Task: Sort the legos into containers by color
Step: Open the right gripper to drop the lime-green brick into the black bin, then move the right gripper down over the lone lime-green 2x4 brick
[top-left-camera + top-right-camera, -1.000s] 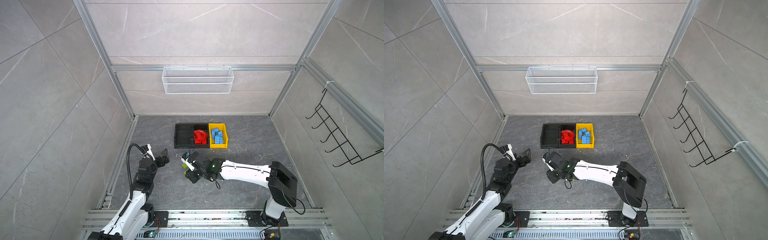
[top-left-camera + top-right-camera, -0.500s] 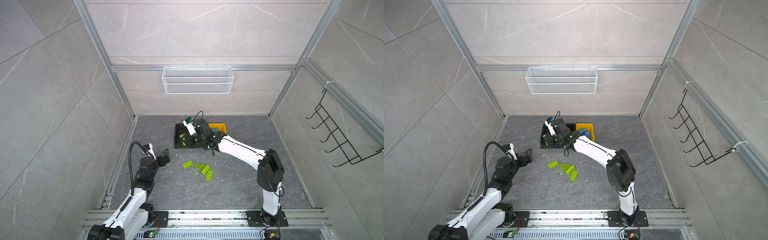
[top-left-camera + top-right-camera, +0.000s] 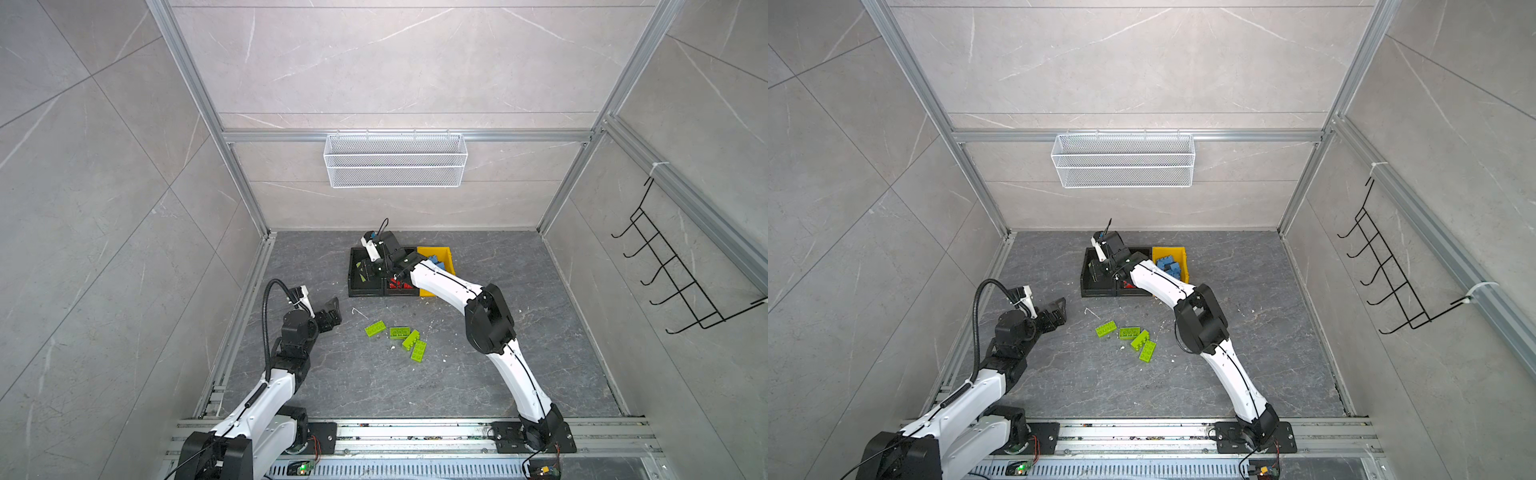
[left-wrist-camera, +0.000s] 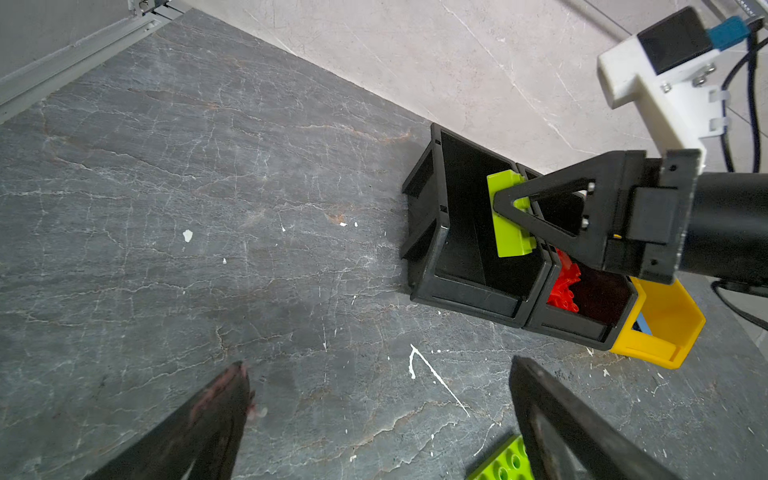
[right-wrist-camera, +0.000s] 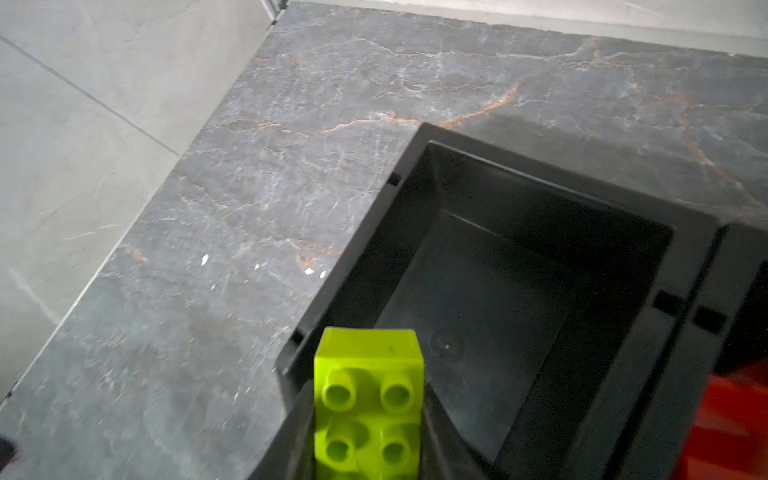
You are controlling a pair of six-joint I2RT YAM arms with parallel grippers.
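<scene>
R gripper (image 4: 505,208) clamped on lime brick (image 4: 509,237), studs toward wrist cam, held over leftmost black bin (image 4: 469,291). L gripper (image 4: 376,365) jaws wide, nothing held, low over floor. Four lime bricks (image 3: 375,328) loose on floor near L gripper, apart from bins.

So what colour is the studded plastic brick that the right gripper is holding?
Lime green. The studded plastic brick shows best in the right wrist view.
</scene>
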